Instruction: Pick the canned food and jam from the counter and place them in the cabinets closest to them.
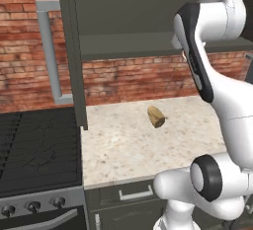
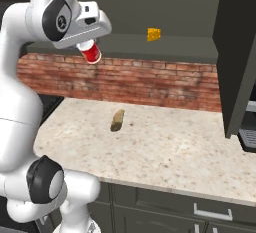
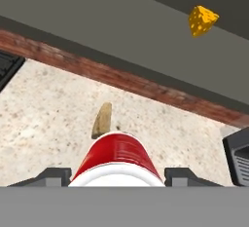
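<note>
The canned food (image 2: 92,53) is a small red can with a white band, held in the claw (image 2: 90,50) high above the counter (image 2: 165,147), level with the open cabinets (image 2: 200,47). In the right base view it hangs tilted from the hand, in front of the brick wall just below the cabinet's floor. In the hand view the can (image 3: 116,160) sits between the two dark fingertips (image 3: 181,176), its red body pointing toward the shelf edge. The counter is a beige speckled slab with a pale front edge. The cabinets are dark grey, doors swung open, one bearing a long pale bar handle (image 1: 49,51).
</note>
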